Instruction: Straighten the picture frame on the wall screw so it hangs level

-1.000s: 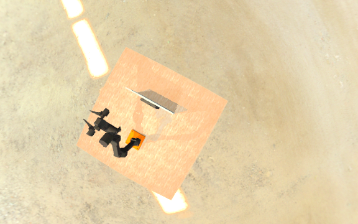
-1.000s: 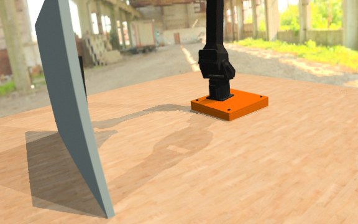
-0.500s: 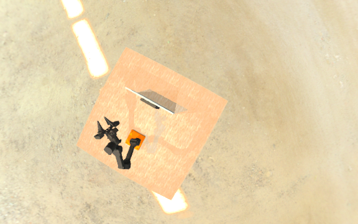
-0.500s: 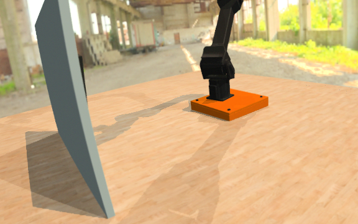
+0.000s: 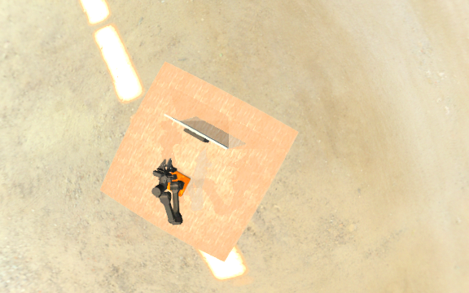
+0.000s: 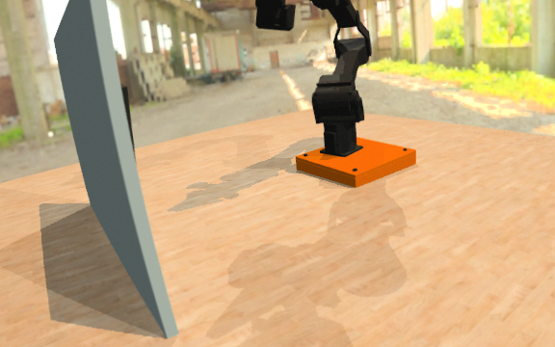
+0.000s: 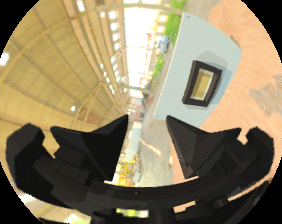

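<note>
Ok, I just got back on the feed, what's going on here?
The arm's gripper is open in front of the wall panel, a gap away from the dark picture frame mounted on it. Nothing is between the fingers, so the frame is not being handled at this moment. I cannot tell from these angles whether it hangs level.

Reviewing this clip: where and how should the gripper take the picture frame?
I'd grip one border bar of the picture frame, approaching from the robot's side of the wall panel. The border is raised around a paler centre, and the panel backs it, so pinching across that bar looks likeliest.
</note>
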Motion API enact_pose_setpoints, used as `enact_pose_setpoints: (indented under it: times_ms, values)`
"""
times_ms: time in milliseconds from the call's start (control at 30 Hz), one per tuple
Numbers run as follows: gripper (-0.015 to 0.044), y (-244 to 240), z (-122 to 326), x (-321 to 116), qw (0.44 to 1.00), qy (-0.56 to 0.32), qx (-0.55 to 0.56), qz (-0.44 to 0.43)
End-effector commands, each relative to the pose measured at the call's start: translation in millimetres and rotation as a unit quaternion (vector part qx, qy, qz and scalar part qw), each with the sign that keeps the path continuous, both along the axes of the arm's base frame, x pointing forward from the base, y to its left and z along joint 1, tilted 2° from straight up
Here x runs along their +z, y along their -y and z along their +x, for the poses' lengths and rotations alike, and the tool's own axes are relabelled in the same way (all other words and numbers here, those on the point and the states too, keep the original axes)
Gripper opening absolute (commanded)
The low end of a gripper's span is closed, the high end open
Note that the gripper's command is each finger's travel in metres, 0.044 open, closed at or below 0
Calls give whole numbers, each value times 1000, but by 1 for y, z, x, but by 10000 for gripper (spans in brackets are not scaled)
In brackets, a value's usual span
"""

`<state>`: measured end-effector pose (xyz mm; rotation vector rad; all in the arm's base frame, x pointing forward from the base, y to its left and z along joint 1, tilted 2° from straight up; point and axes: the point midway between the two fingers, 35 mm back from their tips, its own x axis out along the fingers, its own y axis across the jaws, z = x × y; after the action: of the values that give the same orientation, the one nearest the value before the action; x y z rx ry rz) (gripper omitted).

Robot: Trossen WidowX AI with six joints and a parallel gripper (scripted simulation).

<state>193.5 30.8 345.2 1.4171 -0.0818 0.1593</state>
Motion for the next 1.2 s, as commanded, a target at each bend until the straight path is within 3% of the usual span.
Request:
enact_pose_setpoints:
  times_ms: [0, 167, 1167]
  values:
    - [260, 23, -1, -68, 996, -41, -82, 13]
    - [260, 33, -4, -104, 991, -56, -119, 27]
    - [260, 33, -4, -104, 991, -56, -119, 27]
